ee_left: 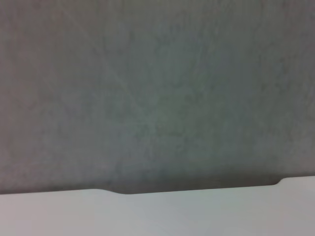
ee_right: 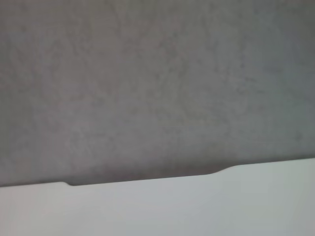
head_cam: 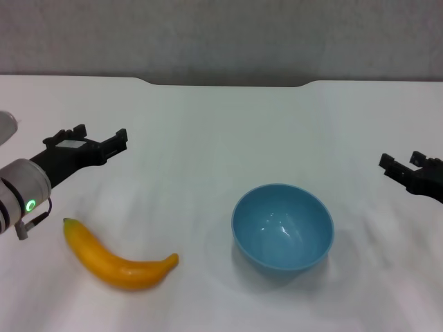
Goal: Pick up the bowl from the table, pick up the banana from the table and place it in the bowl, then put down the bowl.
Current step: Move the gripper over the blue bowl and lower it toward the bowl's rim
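In the head view, the left gripper (head_cam: pixel 98 140) hovers over the left side of the white table (head_cam: pixel 208 138), its two black fingers spread apart with nothing between them. The arm behind it runs off the left edge, so only the grey wrist with a small green light shows. The right gripper (head_cam: pixel 403 166) reaches in from the right edge and is largely cut off; two dark finger ends show with a gap between them, holding nothing, and the rest of that arm is out of sight. The banana (head_cam: pixel 118 263) lies flat on the table at the near left, just nearer than the left wrist, its stem tip pointing left and its curve bowing towards the near edge. The light-blue bowl (head_cam: pixel 282 227) stands upright near the middle, a little to the right, well apart from the banana and from both grippers; its glossy inside catches some light. The tabletop is plain white, with a shallow notch in its far edge, and a mottled grey wall (head_cam: pixel 221 34) stands behind it.

The left wrist view shows only the grey wall (ee_left: pixel 157 88) above a strip of the table (ee_left: pixel 197 216) with the notch in its far edge. No fingers, banana or bowl appear there.

The right wrist view is much the same: the wall (ee_right: pixel 157 83), then the table's far edge (ee_right: pixel 172 211) with the notch, slightly tilted. That arm's own fingers are not visible.
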You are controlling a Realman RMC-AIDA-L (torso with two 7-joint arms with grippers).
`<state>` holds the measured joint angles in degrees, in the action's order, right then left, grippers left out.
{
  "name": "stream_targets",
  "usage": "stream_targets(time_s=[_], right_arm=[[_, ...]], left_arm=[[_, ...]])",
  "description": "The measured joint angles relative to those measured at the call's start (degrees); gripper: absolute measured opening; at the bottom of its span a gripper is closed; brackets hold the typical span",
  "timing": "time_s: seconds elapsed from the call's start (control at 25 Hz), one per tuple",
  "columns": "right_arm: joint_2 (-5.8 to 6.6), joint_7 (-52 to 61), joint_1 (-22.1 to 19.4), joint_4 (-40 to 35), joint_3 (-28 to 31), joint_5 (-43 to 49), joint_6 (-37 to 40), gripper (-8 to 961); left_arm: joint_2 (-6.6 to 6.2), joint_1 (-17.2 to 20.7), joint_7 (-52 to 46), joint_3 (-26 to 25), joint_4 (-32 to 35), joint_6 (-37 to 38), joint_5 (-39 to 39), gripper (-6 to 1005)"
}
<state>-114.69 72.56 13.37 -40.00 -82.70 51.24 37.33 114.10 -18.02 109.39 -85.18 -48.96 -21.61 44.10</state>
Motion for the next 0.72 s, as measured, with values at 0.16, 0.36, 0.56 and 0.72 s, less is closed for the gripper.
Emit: stream_targets(time_s=[0.16,0.36,0.56,0.72], right_arm=[[0.04,14.8,-1.0,-7.0,1.9,15.7,-1.0,756],[0.08,37.3,-0.4,-14.0,7.9,40.9,3.1,756],[-0.03,54.1,1.9,-19.5,13.2,62.1,10.7,755],[-0.02,59.4,4.7,-20.9,15.5,69.9,16.3,755]], left_arm=[[-0.72,0.1,-9.3,-0.3,-3.1,0.2,9.6,902],[-0.99,-0.1,-20.9,-0.6,-8.0,0.2,24.6,902],[-0.76,-0.7,-33.2,-1.6,-11.6,-0.2,40.4,903],[-0.61,-0.8,-47.1,-2.7,-15.9,-2.0,56.5,902]])
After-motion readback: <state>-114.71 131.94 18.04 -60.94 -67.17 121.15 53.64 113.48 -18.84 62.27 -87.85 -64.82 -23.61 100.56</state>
